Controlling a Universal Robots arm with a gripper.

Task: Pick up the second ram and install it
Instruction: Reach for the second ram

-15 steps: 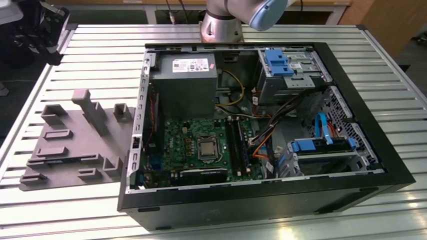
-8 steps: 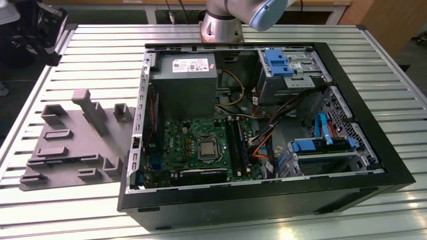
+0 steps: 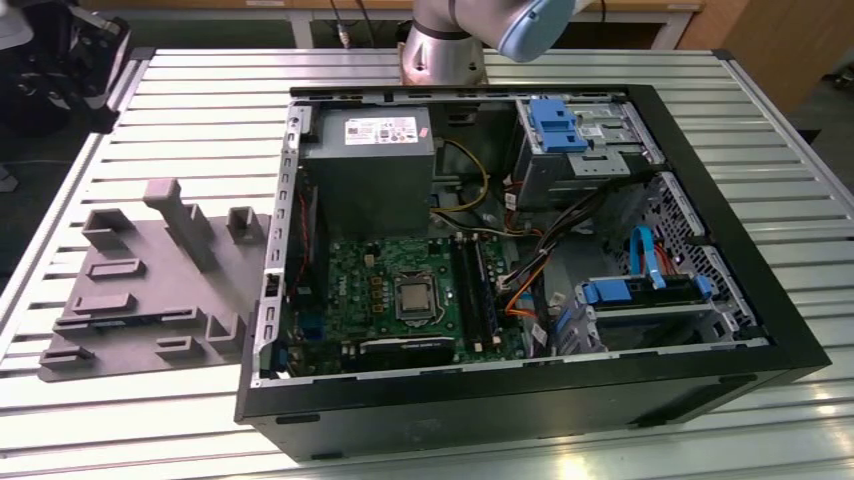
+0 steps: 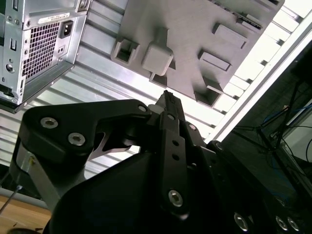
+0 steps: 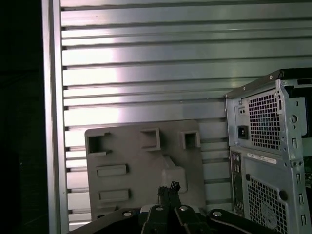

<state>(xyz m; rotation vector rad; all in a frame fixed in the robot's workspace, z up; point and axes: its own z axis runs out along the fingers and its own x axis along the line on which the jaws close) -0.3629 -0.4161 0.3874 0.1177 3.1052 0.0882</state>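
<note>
Gripper [image 5: 171, 185] of black metal pinched closed on nothing, above ribbed aluminium table [image 5: 146, 73] and matte grey moulded tray [image 5: 141, 161], thin dark ram [image 3: 482, 285] apparently seated upright in slot inside black case [image 3: 534, 405]

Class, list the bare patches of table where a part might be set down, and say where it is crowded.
Free: table slats beyond the grey tray, and slats between tray and near edge. Crowded: inside the computer case, packed with cables.
</note>
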